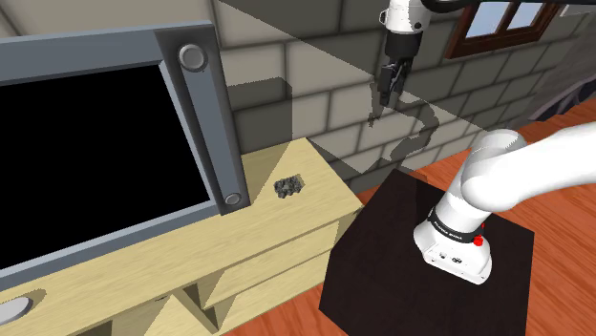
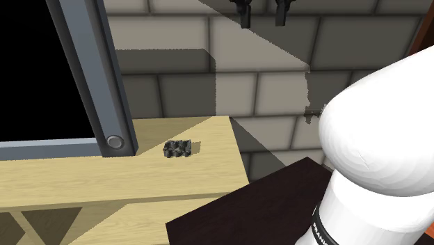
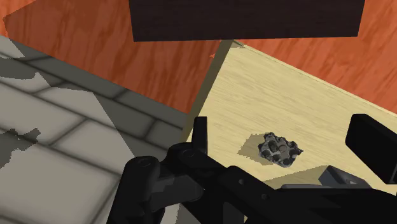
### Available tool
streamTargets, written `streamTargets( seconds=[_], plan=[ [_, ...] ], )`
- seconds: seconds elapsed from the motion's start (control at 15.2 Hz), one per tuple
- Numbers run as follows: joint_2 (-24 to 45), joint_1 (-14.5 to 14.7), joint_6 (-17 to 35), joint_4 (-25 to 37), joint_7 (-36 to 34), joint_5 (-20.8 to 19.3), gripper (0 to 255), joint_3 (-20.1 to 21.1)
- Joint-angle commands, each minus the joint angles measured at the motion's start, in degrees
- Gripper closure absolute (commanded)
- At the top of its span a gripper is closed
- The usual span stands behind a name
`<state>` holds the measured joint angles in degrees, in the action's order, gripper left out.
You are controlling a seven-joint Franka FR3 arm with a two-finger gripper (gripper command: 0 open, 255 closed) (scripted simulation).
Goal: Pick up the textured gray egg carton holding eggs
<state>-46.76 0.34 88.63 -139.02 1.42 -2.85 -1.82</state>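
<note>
The egg carton (image 1: 289,186) is a small, dark grey, bumpy block lying on the light wooden cabinet top (image 1: 315,215), close to the TV's lower corner. From the second exterior view the carton (image 2: 178,149) sits near the cabinet's wall-side end. My black gripper (image 1: 384,95) hangs high above the cabinet's end, in front of the brick wall, well clear of the carton. Its two fingers stand apart in the second exterior view, so the gripper (image 2: 262,15) is open and holds nothing. Through the wrist view the carton (image 3: 278,148) lies far below, between the spread fingers of the gripper (image 3: 283,125).
A large TV (image 1: 205,105) with a grey frame and black screen stands on the cabinet beside the carton. A grey brick wall (image 1: 315,86) runs behind. The dark stand (image 1: 382,248) abuts the cabinet's end, on a reddish wood floor (image 1: 564,172).
</note>
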Motion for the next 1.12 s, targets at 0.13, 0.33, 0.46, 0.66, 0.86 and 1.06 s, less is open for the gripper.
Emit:
streamTargets(
  seconds=[0.13, 0.33, 0.46, 0.66, 0.86, 1.06],
  plan=[
    [1.1, 0.4, 4.2, -2.5, -1.6, 0.6, 0, 1.3],
    [3.6, 1.1, 10.7, -5.8, -4.1, 1.5, 0, 3.4],
    [5.8, 1.5, 15.2, -7.5, -5.8, 1.9, 0, 4.8],
    [10.0, 2.1, 21.9, -9.4, -8.3, 2.3, 0, 6.9],
    [15.0, 2.4, 28.8, -10.4, -11.1, 2.3, 0, 9.1],
    [20.9, 2.4, 35.5, -10.6, -14.1, 1.7, 0, 11.3]
  ],
)
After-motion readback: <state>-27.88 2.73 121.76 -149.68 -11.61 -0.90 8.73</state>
